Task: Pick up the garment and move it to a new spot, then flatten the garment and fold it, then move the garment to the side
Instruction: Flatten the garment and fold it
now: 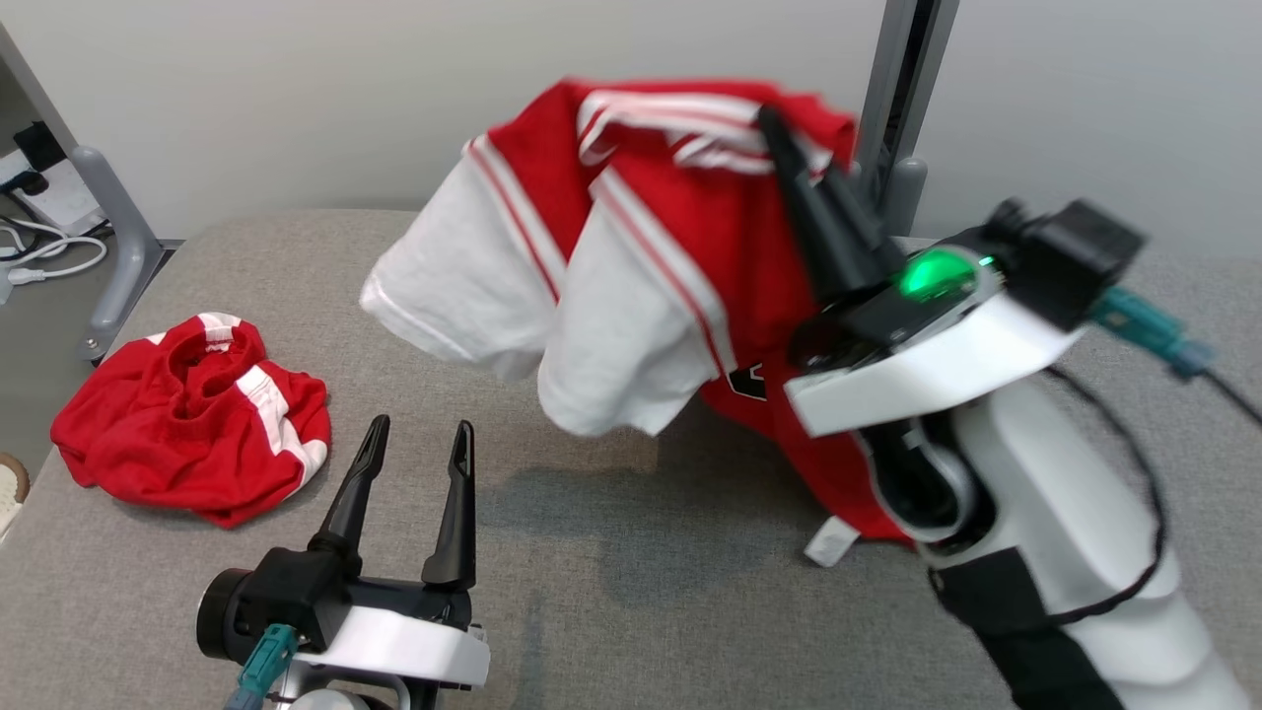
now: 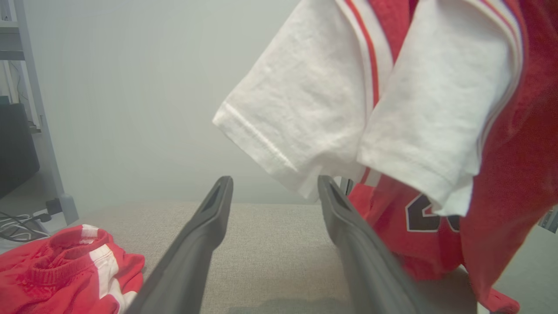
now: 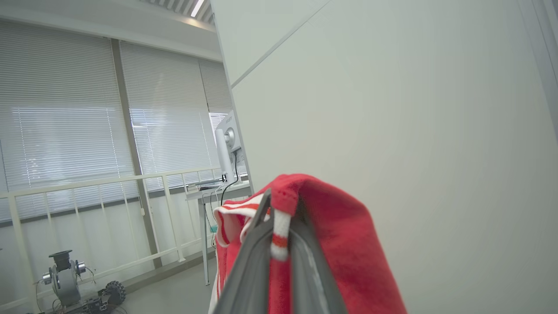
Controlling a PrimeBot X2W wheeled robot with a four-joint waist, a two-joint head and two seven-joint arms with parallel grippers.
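My right tool (image 1: 789, 148) is clamped shut on a fold of the red-and-white short-sleeved jersey (image 1: 680, 247) near its striped neckline. The right wrist view shows red cloth and white trim pinched between both fingers. The grip sits high, so the body hangs free under 1 hold and can be carried.

The 2 white sleeves dangle toward my left and the red body with a dark number drops below. The bottom hem and a white tag look to brush the grey fabric-topped counter (image 1: 631, 611); contact not certain.

My left tool (image 1: 420, 434) is wide open and empty, well above the counter near the sleeves, fingers pointing at them. I judge it's parked to catch a sleeve or hem for spreading.

Crumpled red shorts with white stripes (image 1: 192, 429) lie on the counter's left part, well apart from the jersey.

Step in hand, I judge: carry to the new spot; flatten and fold not yet done. Risk: the hem drags and bunches.
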